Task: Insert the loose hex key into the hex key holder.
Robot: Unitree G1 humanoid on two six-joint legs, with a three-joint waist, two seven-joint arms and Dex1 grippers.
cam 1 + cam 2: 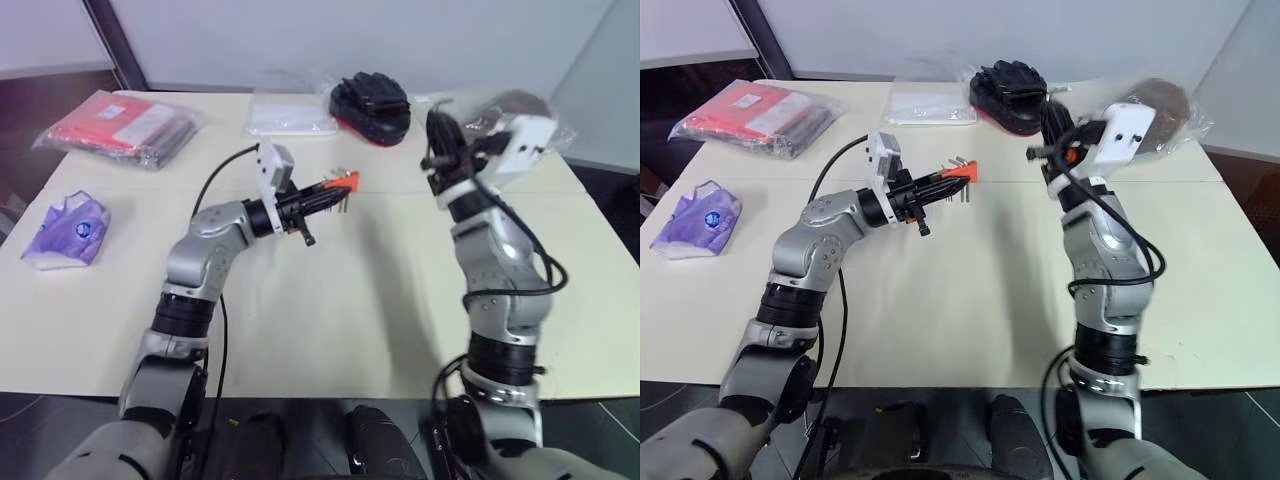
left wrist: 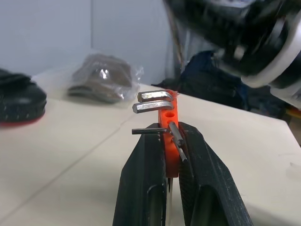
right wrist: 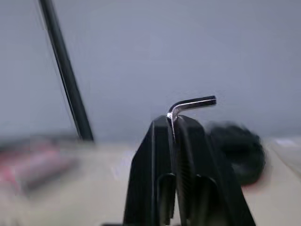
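The right gripper (image 3: 172, 123) pinches the hex key (image 3: 190, 104) by its long leg. It looks stiff, thin and likely slippery. The left gripper (image 2: 170, 134) clamps the orange holder (image 2: 170, 117).

Silver-grey jointed arms with black bands, looping black cables, white wrist camera blocks, black-fingered grippers.

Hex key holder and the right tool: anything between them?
Nothing. In the left eye view, only bare table lies between the hex key holder and right tool.
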